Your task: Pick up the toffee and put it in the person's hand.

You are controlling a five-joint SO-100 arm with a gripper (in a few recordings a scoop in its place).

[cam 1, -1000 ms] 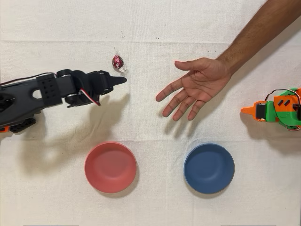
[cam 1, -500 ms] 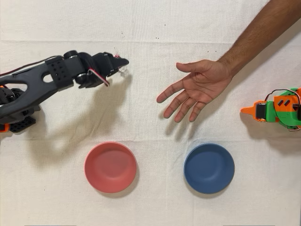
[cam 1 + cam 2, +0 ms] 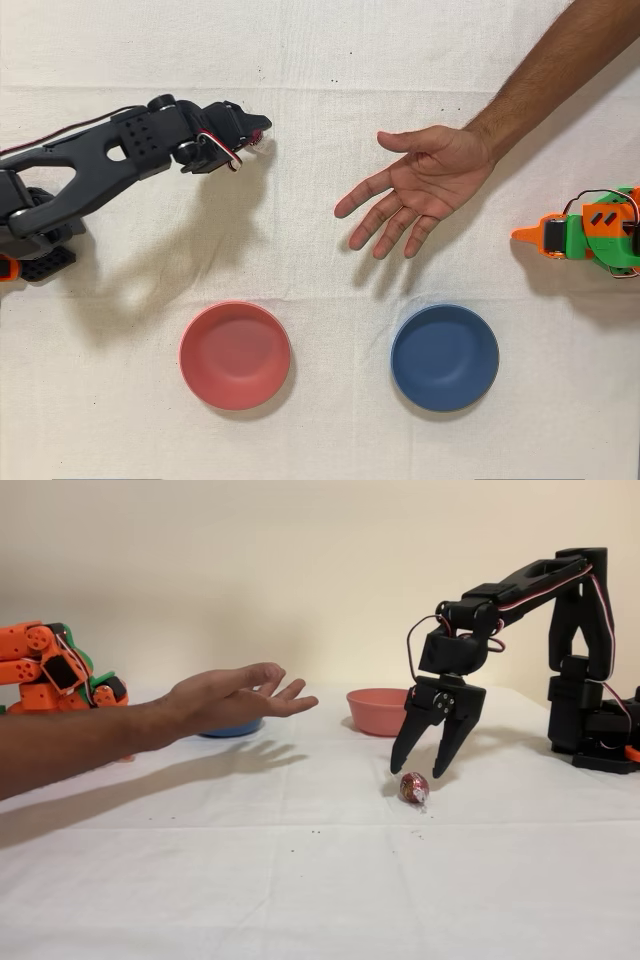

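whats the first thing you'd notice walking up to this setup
The black arm's end effector hangs open, pointing down just above a small red foil toffee on the white cloth, right of centre in the fixed view. Across from it a person's hand is held out flat, palm open, above the cloth. A pink bowl and a blue bowl sit side by side near the overhead view's bottom edge.

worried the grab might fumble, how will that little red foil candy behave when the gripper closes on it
The toffee looks round, so it may roll aside if one finger touches first. Its shiny foil probably makes it a bit slippery. It seems small and light, and the open gripper poised just above it should lift it easily; the clear twisted wrapper end looks floppy.
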